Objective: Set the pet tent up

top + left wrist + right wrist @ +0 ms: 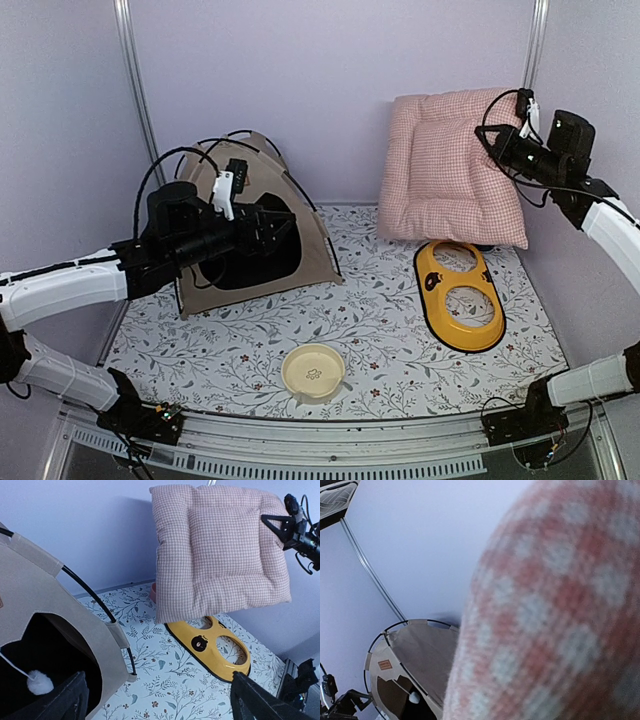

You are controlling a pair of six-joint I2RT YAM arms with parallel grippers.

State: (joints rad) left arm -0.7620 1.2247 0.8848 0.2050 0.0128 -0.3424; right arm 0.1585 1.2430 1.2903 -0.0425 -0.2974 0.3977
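– Left claw (283, 225) is spread as wide as it goes, holding nothing, hovering just in front of the tent (318, 250). Why there?
– Likely to take the cushion's left side. The tent stands upright at the back left of the tabletop (380, 330), poles arched, doorway (55, 650) turned toward the front.
– And the right claw (497, 140)?
– Closed tight on the upper right edge of the cushion (450, 165), holding it up near the back wall. My guess is that the cushion is meant for the tent floor.
– What is inside the tent?
– Only a white pompom (40, 682) hanging on a string in the doorway; the rest is too dark to tell.
– Other containers?
– A yellow tray (457, 277) lies below the cushion, both round holes unfilled. A cream bowl (313, 372) sits near the front edge, with nothing in it.
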